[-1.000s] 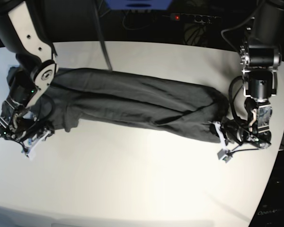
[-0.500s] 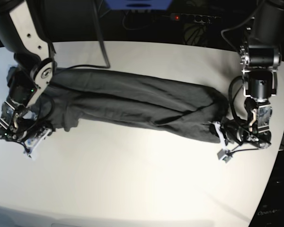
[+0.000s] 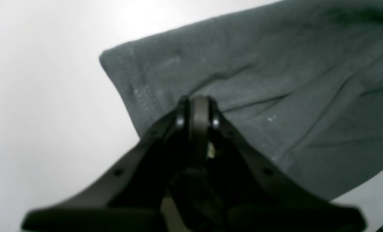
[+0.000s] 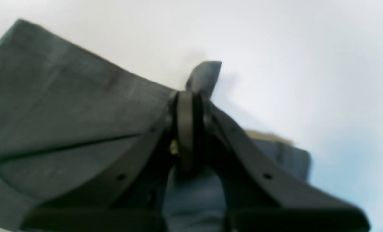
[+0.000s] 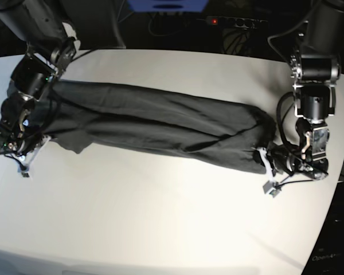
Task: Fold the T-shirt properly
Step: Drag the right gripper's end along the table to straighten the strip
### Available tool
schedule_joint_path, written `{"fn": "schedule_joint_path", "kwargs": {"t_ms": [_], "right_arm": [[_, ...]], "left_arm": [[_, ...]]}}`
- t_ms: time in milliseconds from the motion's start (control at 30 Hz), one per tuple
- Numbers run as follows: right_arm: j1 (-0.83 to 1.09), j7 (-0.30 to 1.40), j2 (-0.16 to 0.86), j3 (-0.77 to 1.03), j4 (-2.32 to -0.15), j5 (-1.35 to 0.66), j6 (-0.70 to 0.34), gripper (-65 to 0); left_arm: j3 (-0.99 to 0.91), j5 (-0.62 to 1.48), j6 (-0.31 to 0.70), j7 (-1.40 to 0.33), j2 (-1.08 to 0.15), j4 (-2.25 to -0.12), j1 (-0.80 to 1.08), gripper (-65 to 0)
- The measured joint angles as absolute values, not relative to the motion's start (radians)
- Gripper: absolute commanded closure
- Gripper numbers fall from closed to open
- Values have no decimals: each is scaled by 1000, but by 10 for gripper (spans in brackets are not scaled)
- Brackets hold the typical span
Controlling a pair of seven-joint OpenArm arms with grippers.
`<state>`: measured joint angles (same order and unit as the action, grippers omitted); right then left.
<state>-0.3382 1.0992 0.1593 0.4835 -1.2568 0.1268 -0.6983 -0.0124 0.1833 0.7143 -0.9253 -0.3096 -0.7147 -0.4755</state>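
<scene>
The T-shirt [image 5: 160, 129] lies stretched across the white desk [image 5: 160, 223] as one long, dark charcoal-grey band, running from the upper left of the base view down to the lower right. It is bunched lengthwise, with soft ridges and deep creases running along it, and it is at least as wide at the right end as at the left. No print shows on the cloth. The fabric is matte and wrinkled, and a small flap hangs from its lower edge near the left end.

The right pincer [image 5: 11, 143] is at the left end of the band, low over the desk. In the right wrist view its jaws are clenched on the T-shirt [image 4: 65, 106], with a small tip of cloth poking out beyond the fingertips and more cloth gathered under the jaws. The weave looks grey-green there.

The left pincer [image 5: 275, 163] is at the right end, also close to the desk. In the left wrist view its jaws are pressed together over the T-shirt [image 3: 275, 80], just in from a corner with a line of pale hem stitching. The pincer [image 3: 198, 109] seems to be nipping the fabric, though the pinched cloth itself is hidden behind the tips. Fine creases fan away from that spot across the fabric.
</scene>
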Motion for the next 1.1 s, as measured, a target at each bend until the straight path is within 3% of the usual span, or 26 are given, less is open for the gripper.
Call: {"fn": "schedule_joint_path", "kwargs": {"t_ms": [400, 700, 1100], "right_arm": [[-197, 1267, 154, 430, -1613, -34, -696, -7], [-63, 1352, 107, 429, -1848, -41, -695, -7], [59, 1329, 52, 394, -1895, -40, -696, -7]], "left_arm": [[-18, 194, 714, -894, -311, -715, -463, -37], [-18, 194, 714, -887, -307, -715, -463, -37], [-18, 196, 714, -865, -308, -716, -454, -37]]}}
